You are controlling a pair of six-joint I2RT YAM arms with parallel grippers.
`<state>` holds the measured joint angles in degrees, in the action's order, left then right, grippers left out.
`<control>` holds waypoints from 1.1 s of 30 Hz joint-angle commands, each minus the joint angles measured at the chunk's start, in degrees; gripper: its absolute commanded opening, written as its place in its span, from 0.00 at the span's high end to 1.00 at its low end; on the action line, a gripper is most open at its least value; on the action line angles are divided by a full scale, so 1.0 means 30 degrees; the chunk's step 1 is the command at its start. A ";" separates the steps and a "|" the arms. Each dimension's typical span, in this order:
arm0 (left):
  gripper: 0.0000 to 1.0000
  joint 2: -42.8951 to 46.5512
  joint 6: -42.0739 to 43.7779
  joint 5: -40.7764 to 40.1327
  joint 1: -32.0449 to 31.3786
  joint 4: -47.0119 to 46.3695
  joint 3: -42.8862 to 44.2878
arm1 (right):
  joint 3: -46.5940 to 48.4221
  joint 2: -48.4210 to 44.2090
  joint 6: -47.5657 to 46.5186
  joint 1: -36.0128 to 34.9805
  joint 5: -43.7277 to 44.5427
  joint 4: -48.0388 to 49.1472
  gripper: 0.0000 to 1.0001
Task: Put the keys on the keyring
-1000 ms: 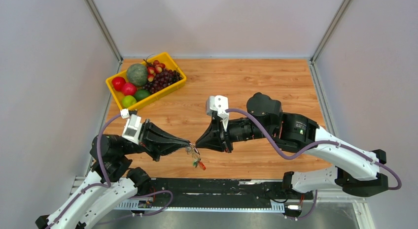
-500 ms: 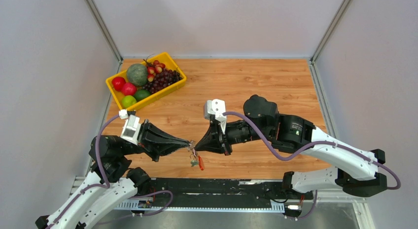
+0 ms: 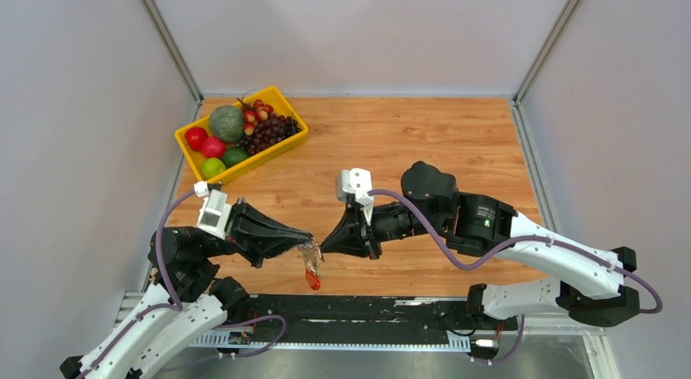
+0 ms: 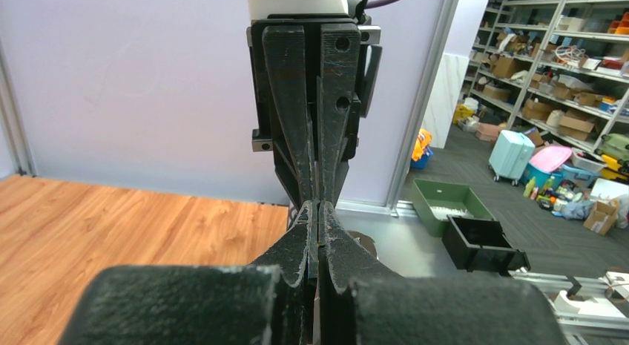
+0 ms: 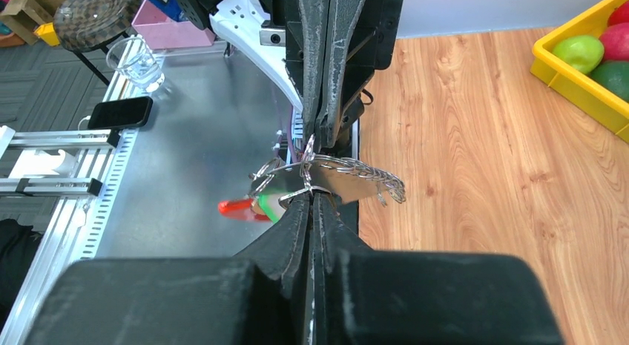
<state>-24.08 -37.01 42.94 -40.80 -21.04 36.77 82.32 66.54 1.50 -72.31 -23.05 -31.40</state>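
Apparently left gripper (image 3: pixel 306 243) and right gripper (image 3: pixel 324 248) both pinch the keyring (image 5: pixel 348 180) — midair.

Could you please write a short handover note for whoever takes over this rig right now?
Left gripper: shut on the keyring, held in the air over the table's near edge.
Right gripper: shut, pinching the same bunch from the opposite side.
Red tag hangs below.
Key: cannot be made out, so threading is unconfirmed; check before releasing.
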 commanded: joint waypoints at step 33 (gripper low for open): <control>1.00 -0.4056 -0.6743 0.5726 -0.0925 -1.4352 0.0245 | -0.1988 -0.4522 -0.0060 -0.0153 0.1739 0.0871 0.55</control>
<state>-34.63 -54.83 56.18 -42.00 -55.09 33.91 79.18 53.82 1.78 -72.49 -20.56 -30.11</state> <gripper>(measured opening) 0.006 0.442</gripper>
